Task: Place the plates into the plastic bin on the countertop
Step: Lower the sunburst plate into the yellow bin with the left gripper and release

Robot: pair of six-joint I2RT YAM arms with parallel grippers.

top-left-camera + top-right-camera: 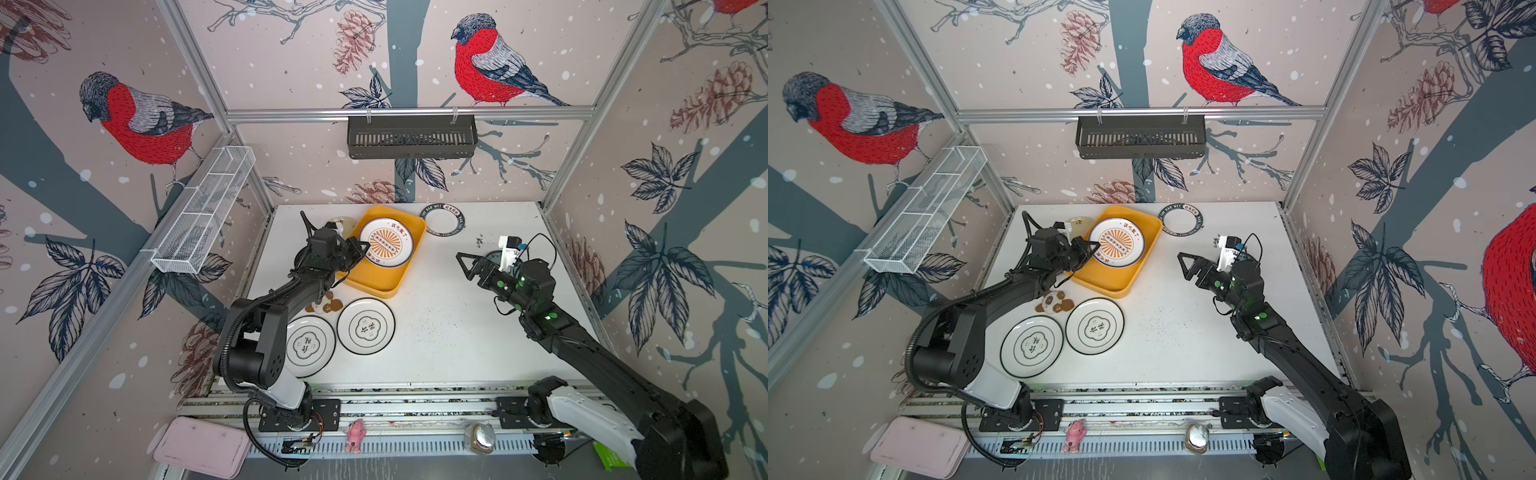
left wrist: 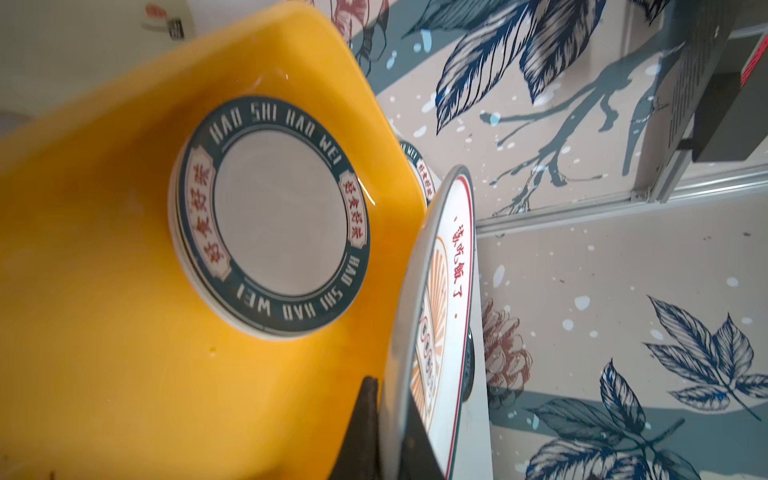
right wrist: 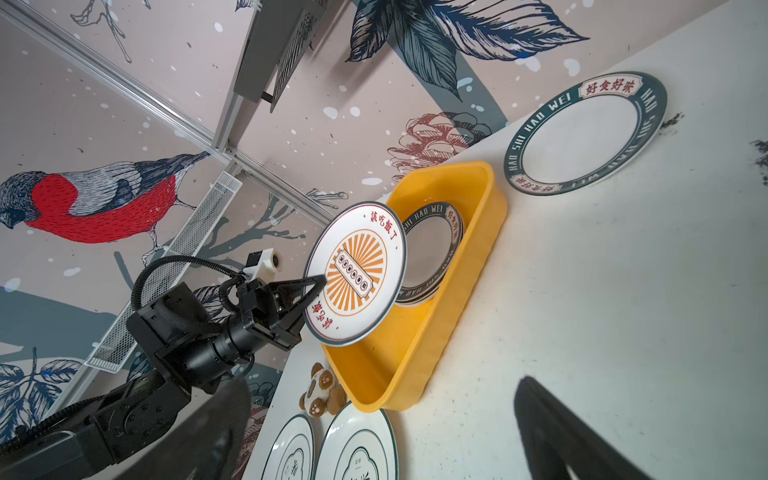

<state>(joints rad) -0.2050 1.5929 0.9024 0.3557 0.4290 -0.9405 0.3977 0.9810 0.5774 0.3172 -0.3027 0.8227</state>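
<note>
Sunburst plate (image 3: 355,274) hung tilted above the plastic bin (image 3: 486,216), far left on the tabletop (image 1: 457,332). Left fingers (image 2: 368,419) pinched its rim, presumably to lower it onto the lettered plate (image 2: 274,216) inside. Right fingers (image 3: 548,424) gaped, empty.

A lab test booth: aluminium frame (image 1: 409,111), bird-print wall panels (image 1: 141,120).

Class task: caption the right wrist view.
Left fingers hold the sunburst plate tilted over the yellow bin, where lettered plates already lie.

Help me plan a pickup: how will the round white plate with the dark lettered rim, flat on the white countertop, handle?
The lettered plate looks glossy and rigid: probably slippery, chippable. Flat on the countertop, it should slide when pushed, not roll.
</note>
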